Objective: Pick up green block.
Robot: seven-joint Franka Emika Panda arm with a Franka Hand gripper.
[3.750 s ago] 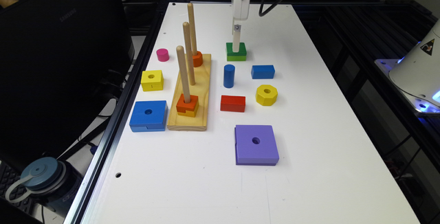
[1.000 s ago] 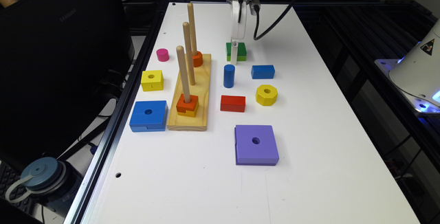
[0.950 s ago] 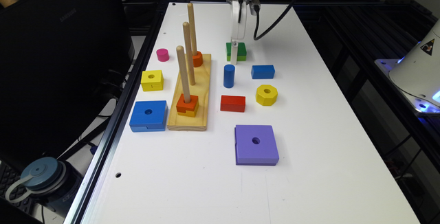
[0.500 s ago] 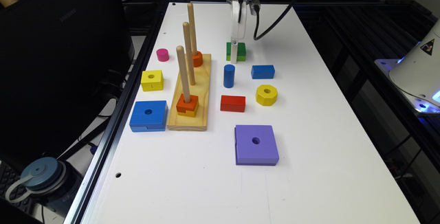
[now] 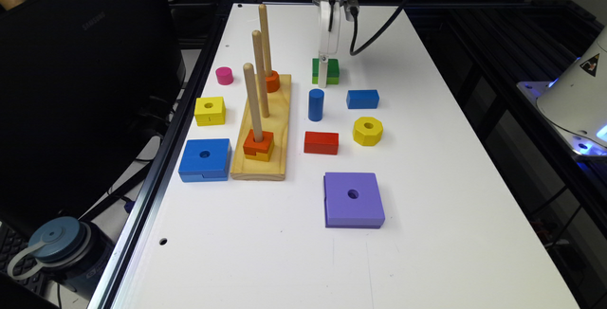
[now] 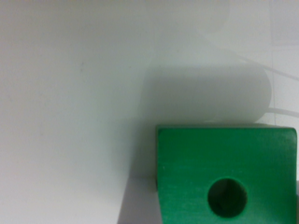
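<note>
Beyond the wooden peg board [image 5: 262,157], toward the far end of the white table [image 5: 427,204], the green block [image 5: 332,68] sits flat on the surface, with the blue cylinder [image 5: 316,104] just nearer the camera and the blue rectangular block [image 5: 362,99] nearby on the exterior view's right. The gripper [image 5: 323,73] hangs straight down from the arm and reaches the block's height, its white tip in front of the block's near face — whether it touches cannot be told from here. In the wrist view the green block [image 6: 226,172] shows from above, dark green top and round centre hole plain, resting on the table [image 6: 70,116] in soft shadow; no finger is visible there, so I cannot tell whether the tool is open or gripping. To do this step well, the gripper should be centred over the hole, square to two opposite sides, and the grip confirmed firm before any lift — clear of the blue cylinder.
</note>
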